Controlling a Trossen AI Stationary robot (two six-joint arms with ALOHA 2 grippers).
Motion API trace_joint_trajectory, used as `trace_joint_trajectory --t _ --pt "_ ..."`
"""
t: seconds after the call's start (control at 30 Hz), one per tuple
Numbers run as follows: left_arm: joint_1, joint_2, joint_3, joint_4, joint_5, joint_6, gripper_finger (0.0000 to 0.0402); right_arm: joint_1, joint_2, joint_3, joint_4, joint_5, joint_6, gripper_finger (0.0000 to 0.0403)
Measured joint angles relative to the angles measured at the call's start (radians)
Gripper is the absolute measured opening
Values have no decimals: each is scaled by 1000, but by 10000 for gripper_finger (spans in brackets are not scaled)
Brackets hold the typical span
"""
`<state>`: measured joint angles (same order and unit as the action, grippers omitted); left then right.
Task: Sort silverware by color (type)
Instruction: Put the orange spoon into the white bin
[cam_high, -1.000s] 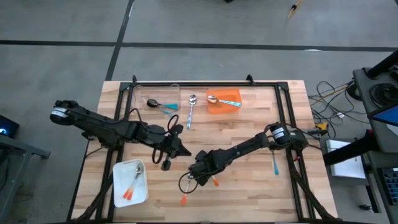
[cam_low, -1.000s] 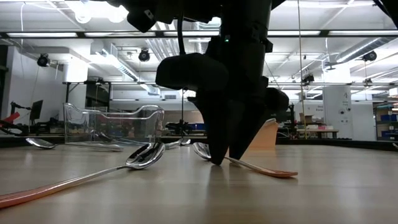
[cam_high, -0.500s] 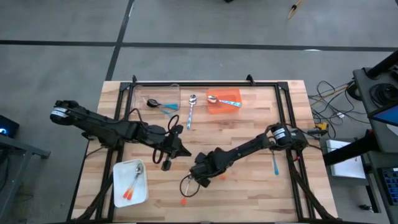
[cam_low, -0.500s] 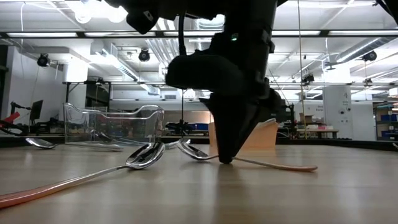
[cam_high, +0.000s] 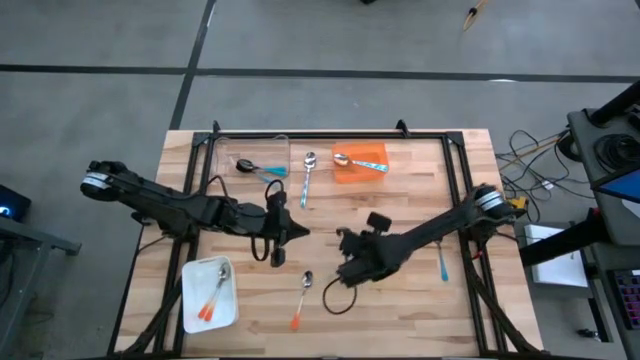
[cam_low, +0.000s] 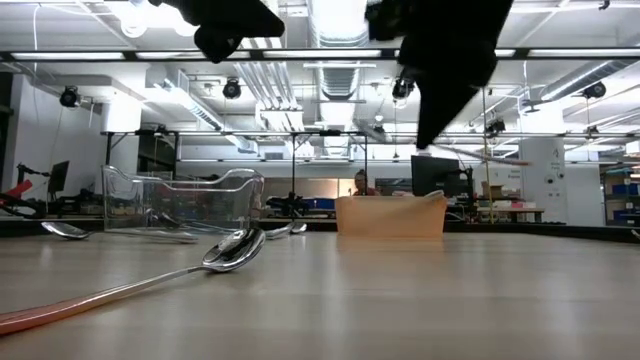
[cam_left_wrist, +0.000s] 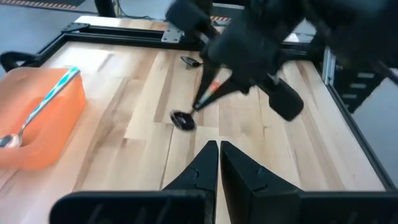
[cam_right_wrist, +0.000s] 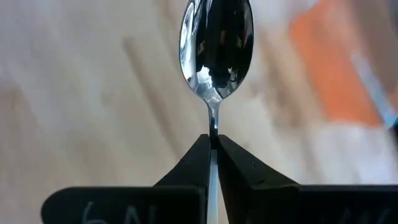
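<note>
Right gripper (cam_right_wrist: 213, 144): shut tight on the thin neck of a spoon. It is up in the air over the middle of the table (cam_high: 420, 195).
Held spoon (cam_right_wrist: 216, 46): shiny silver bowl sticking out past the fingertips. From the left wrist view its handle looks orange. It is lifted off the wood.
Left gripper (cam_left_wrist: 219, 149): closed with nothing in it. It sits over the table's left-middle, near the right gripper but not touching it.
Spoon on the wood (cam_high: 301, 298): silver bowl, orange handle, lying near the front edge, below the two grippers.
White tray (cam_high: 190, 312): at the front left corner, with two orange-handled spoons (cam_high: 213, 300) lying in it.
Clear bin (cam_high: 283, 143): at the back left. A dark spoon with a teal handle (cam_high: 258, 169) lies in it.
Orange bin (cam_high: 362, 170): at the back middle. A silver spoon with a light-blue handle (cam_high: 358, 162) rests on it.
Spoon between the bins (cam_high: 307, 177): silver bowl, light-blue handle, flat on the wood.
Spoon at the right side (cam_high: 441, 262): light-blue handle, lying on the table by the right arm's base.
</note>
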<state>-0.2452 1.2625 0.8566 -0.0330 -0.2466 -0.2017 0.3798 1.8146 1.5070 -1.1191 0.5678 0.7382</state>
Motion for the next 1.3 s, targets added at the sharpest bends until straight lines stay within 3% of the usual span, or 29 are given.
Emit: trace_joint_trajectory --t 0.13,0.27,0.4,0.5,0.63,0.83,1.13,1.3 --pt "-12 1 0 3 -67 -51 0 -1 -143 -161 238 152 -97 12" --pt "-47 1 -1 1 -161 -81 0 -2 -268 -349 687 249 -317 12" --pt "-90 1 -1 3 -246 -106 0 -16 -325 -529 1244 223 -594 12" --pt "-140 6 -2 19 -372 -112 0 -32 -319 -627 1671 162 -775 12" --pt "-222 35 -2 147 -505 -5 0 -40 -264 -681 2040 133 -961 12" --pt "-248 74 -2 327 -563 148 0 -40 -168 -661 2281 130 -1120 12" --pt "-244 72 13 340 -617 218 2 -40 -57 -558 2280 208 -1145 12" --pt "-243 72 13 339 -619 210 35 -40 -47 -527 2279 220 -1158 12"
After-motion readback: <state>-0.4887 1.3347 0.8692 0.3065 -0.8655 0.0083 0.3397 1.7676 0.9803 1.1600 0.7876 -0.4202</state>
